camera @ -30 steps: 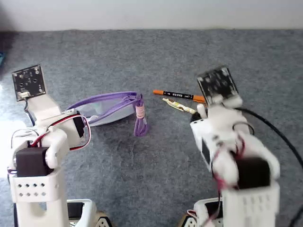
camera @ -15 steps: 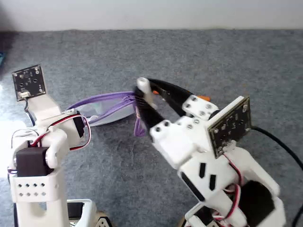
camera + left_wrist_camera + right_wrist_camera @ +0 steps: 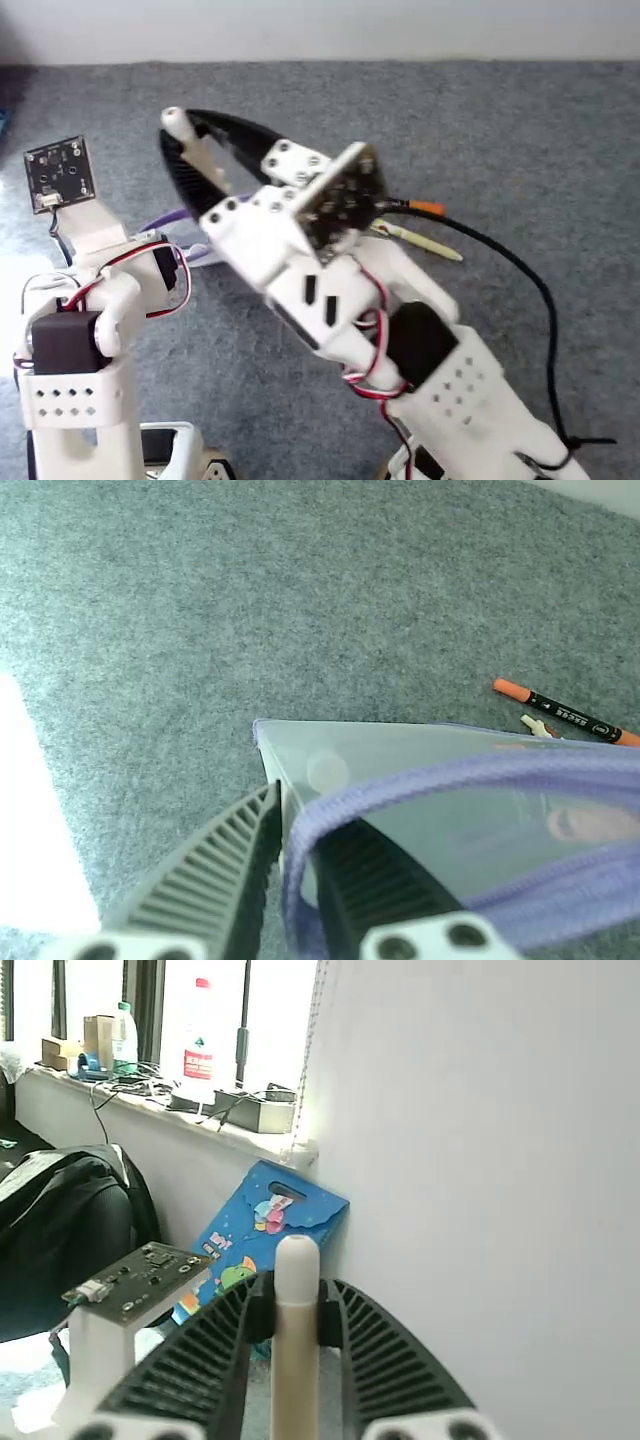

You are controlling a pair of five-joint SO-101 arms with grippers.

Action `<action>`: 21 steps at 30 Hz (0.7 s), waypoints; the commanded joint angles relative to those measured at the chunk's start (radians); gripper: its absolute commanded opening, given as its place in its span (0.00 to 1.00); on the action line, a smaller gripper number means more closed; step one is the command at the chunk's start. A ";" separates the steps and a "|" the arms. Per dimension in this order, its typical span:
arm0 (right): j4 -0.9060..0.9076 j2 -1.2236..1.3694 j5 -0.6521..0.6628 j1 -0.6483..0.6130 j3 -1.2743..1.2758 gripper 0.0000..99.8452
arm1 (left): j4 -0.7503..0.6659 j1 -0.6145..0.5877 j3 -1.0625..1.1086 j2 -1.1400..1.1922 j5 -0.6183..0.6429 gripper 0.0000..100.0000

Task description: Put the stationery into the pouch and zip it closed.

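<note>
grey surface (image 3: 500, 130), seen from above and from both wrists. its far edge meets a white wall (image 3: 320, 30); bare room lies along that edge and across the far right. the right arm (image 3: 330, 290) slants across the middle of the high view, from the near right toward the far left, and hides most of the pouch (image 3: 430, 780). a black cable (image 3: 535, 290) trails along the arm's right side.

the left arm (image 3: 100, 290) stands at the near left. the left jaws are nearly together, pinching the pouch's corner edge between them. the pouch lies on the surface just beyond that arm. its wall is translucent and its two purple zip bands run apart from one another. a pinkish blur shows through the wall; what it is cannot be told.

the right jaws are held high over the pouch's end, closed on a cream stick (image 3: 296, 1260) whose rounded tip stands out past them.

an orange marker (image 3: 560, 712) and a pale slim item (image 3: 420, 240) lie close together on the surface, right of the pouch and apart from it.
</note>
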 commanded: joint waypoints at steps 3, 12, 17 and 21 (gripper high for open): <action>-0.170 0.074 0.092 -0.013 -0.029 0.01 | -0.025 -0.008 0.008 0.011 0.009 0.01; -0.194 0.097 0.107 -0.050 -0.031 0.01 | -0.025 -0.008 0.008 0.011 0.009 0.01; -0.199 0.117 0.107 -0.054 -0.026 0.01 | -0.025 -0.006 0.008 0.011 0.009 0.01; -0.246 0.160 0.107 -0.054 -0.037 0.01 | -0.025 -0.005 0.008 0.011 0.009 0.01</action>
